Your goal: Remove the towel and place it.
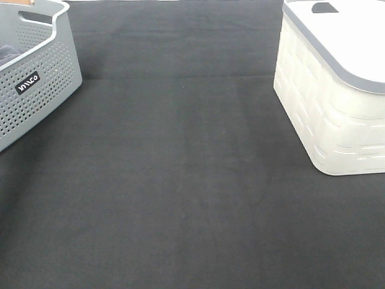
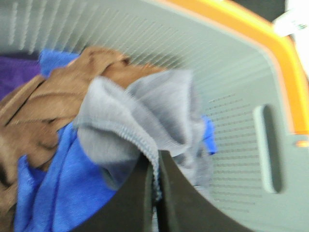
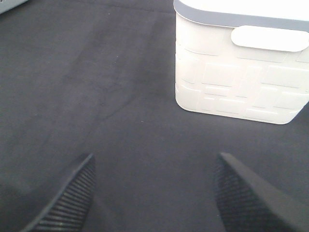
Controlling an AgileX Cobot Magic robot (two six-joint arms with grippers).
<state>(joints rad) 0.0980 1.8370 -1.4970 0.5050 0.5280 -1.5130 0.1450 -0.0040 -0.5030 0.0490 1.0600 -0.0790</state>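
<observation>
Clamping the soft greyish-lavender microfibre towel [image 2: 145, 111] inside the grey perforated plastic basket [image 1: 45, 90] at far left, the left gripper [image 2: 155, 166] holds it; lift-out and placing remain, the right gripper [image 3: 154, 193] gaping empty.

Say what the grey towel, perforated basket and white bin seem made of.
The grey towel: soft fleecy cloth, likely microfibre, judging by its fuzzy nap and ribbed hem. The perforated basket: matte grey moulded plastic, by its even rows of holes. The white bin: smooth off-white plastic with embossed brick-like relief.
</observation>
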